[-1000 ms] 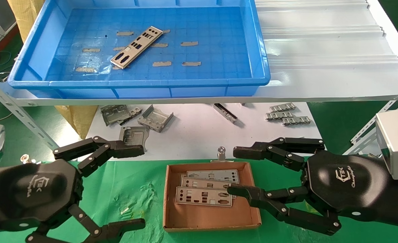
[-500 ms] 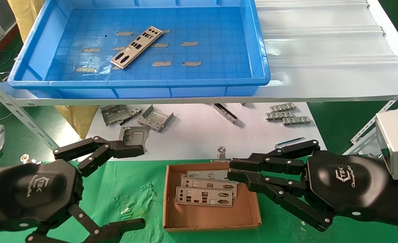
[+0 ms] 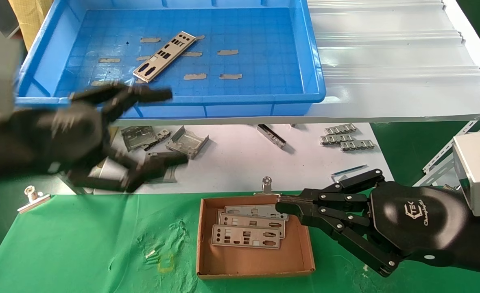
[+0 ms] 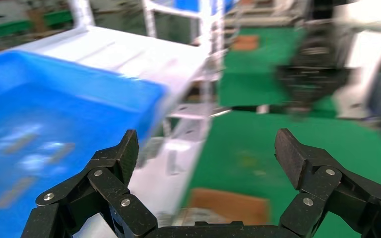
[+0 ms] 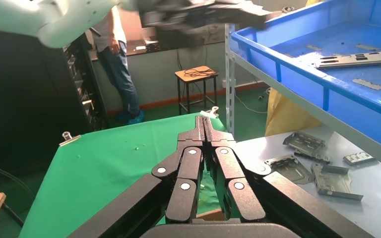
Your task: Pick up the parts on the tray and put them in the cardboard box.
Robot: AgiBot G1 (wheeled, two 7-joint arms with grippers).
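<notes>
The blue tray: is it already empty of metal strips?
No, one silver strip still lies on the floor of the blue tray, in the head view.

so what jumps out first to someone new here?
The left gripper, open and blurred, hangs by the near wall of the blue tray, where one silver part lies. Below, the cardboard box on the green cloth holds three stacked parts, with the shut right gripper at its far right corner.
</notes>
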